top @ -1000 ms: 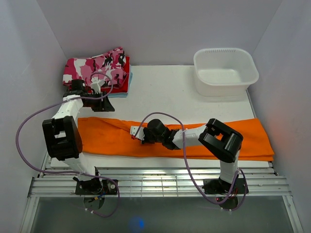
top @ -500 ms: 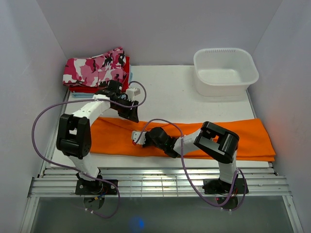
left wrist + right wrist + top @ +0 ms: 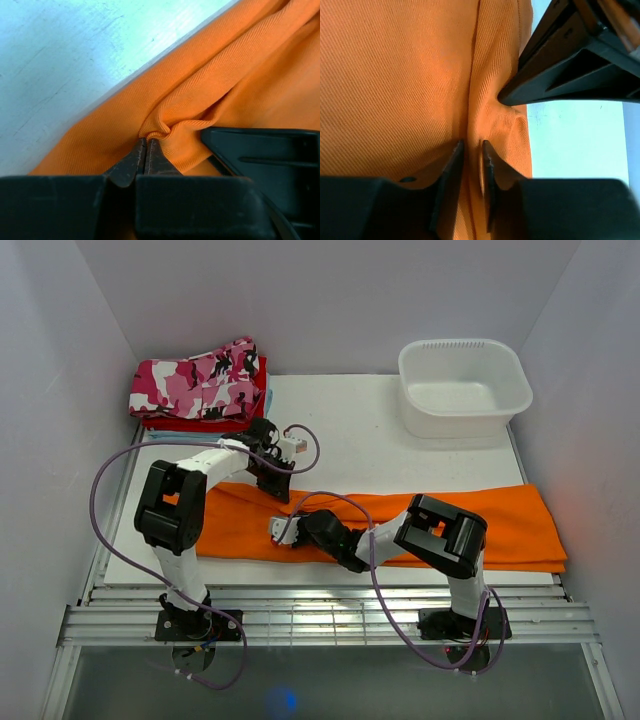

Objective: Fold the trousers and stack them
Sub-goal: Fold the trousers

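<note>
Orange trousers (image 3: pixel 500 525): laid along near edge of surface (image 3: pixel 350 430); far edge pinched in closed left tool (image 3: pixel 146 143); fold between parted fingers of right tool (image 3: pixel 471 152).

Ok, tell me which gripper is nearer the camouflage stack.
Left. The left gripper pinches the orange trousers at their far edge, just in front of the stack; the right gripper is partly open around a fold of them farther toward the front.

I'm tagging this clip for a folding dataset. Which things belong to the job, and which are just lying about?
Job: orange trousers; folded stack; left gripper and right gripper, the left pinching the trousers, the right partly open at them.
Lying about: white tub.
</note>
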